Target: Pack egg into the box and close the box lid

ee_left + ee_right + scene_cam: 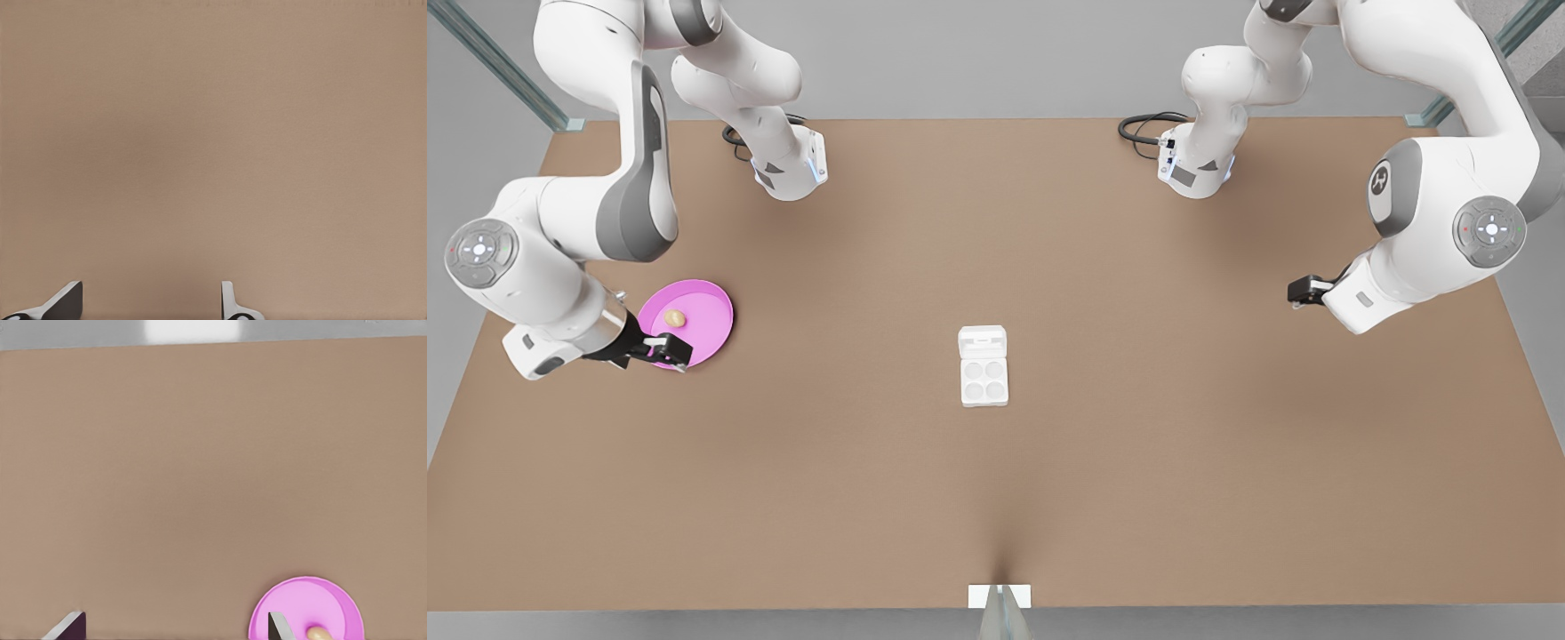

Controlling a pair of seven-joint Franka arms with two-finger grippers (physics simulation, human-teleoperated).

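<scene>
**Table, two arms, open box, egg on dish**

Table [996, 498]: brown, flat, bearing everything listed here.

Right arm [543, 258]: white, on the front view's left. Its right gripper [665, 349] hangs over the near edge of the dish, fingers spread apart with nothing between them; in the right wrist view the two fingertips [277, 629] stand well apart, one of them in front of the dish.

Left arm [1432, 240]: white, on the front view's right, waiting. Its left gripper [1303, 291] hovers over bare table, well apart from the box; the left wrist view shows its fingertips [229, 303] wide apart and empty.

Dish [703, 307]: round, pink, shallow, near the table's edge on the front view's left.

Box [984, 380]: small, white, at mid-table, open, four round cups showing, all unfilled.

Lid [983, 341]: white flap lying flat on the table, joined to the box's far side, with a small raised tab.

Egg [675, 318]: tan, oval, lying in the dish, just beside the right gripper and well apart from the box.
</scene>
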